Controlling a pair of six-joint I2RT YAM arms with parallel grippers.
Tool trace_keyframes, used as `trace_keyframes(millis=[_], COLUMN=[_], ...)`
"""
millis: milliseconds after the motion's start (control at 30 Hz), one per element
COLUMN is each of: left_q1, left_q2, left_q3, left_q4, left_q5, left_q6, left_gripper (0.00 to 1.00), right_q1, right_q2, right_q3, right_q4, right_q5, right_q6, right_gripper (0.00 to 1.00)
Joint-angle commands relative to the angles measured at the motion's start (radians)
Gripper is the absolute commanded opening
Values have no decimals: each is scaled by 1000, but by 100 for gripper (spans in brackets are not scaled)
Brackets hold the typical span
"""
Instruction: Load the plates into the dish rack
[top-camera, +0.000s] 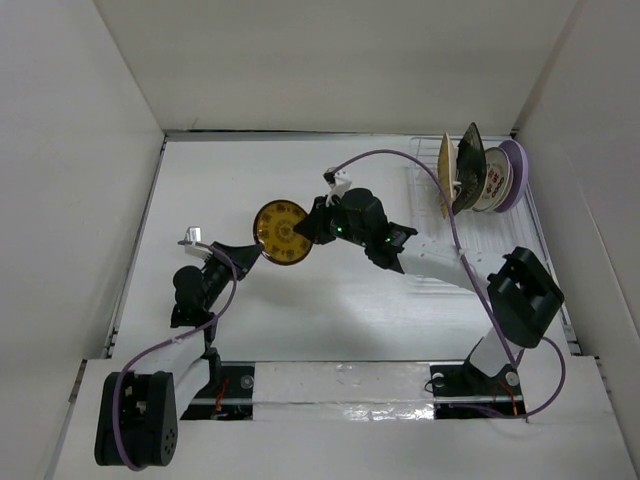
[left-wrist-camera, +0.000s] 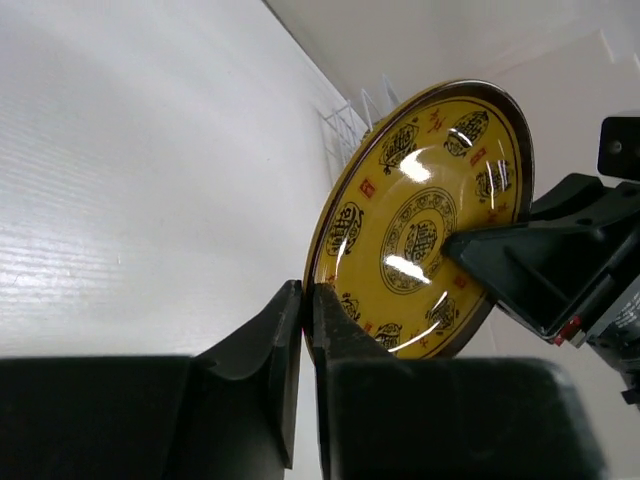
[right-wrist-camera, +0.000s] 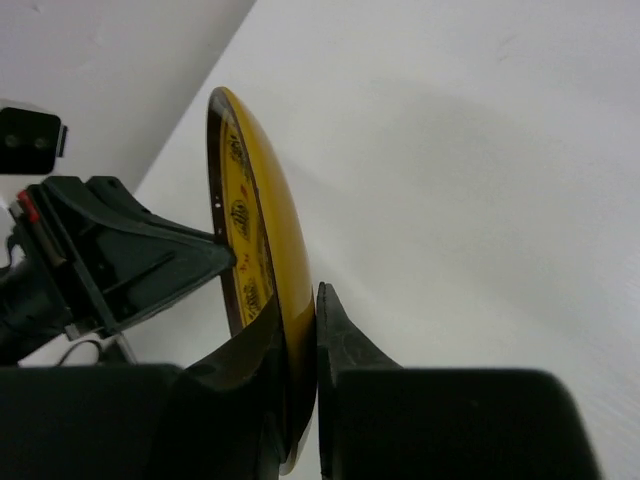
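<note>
the left gripper (top-camera: 251, 248) and right gripper (top-camera: 311, 231) are both clamping opposite rim edges of the gold plate (top-camera: 281, 232), held between the arms, well apart from the rack (top-camera: 425, 170); before opening the left, confirm the right is gripping squarely.

Overhead camera looks down; both wrist cameras closely share the plate (top-camera: 281, 232).

Glossy glazed plate (left-wrist-camera: 420, 220), matt plastic jaws
</note>
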Motion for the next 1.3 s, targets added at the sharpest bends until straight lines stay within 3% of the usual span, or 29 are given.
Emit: trace_keyframes(millis=[0, 33, 67, 100, 167, 267, 400, 467, 567, 767, 1033, 1267], left_q1=[-8, -8, -8, -8, -8, -29, -147, -265, -395, -623, -650, -650], left_q2=[-8, -6, -8, -14, -20, -15, 38, 46, 54, 25, -47, -69], left_q3=[2, 0, 0, 5, 8, 8, 60, 127, 236, 324, 315, 299], left_q4=[169, 201, 208, 212, 228, 260, 222, 105, -80, -251, -308, -302], left_q5=[63, 62, 60, 57, 59, 53, 7, -56, -188, -366, -412, -425], left_q6=[-12, -12, -12, -7, -6, 0, 80, 181, 301, 493, 537, 534], left_gripper=[3, 12, 28, 35, 48, 56, 57, 58, 58, 58, 58, 58], right_q1=[-16, -39, -48, -59, -105, -183, -249, -274, -324, -354, -395, -440], right_q2=[-52, -78, -92, -104, -144, -208, -254, -252, -219, -45, 130, 184], right_q3=[13, 16, 22, 30, 50, 90, 165, 224, 292, 446, 631, 622], right_q4=[35, 28, 20, -12, -72, -199, -392, -442, -491, -558, -617, -632], right_q5=[109, 119, 140, 152, 230, 382, 656, 805, 879, 1002, 1042, 1007], right_q6=[-12, -15, -19, -25, -56, -101, -196, -258, -326, -467, -625, -638], right_gripper=[0, 0, 0, 0, 0, 0, 0, 0, 0, 0, 0, 0])
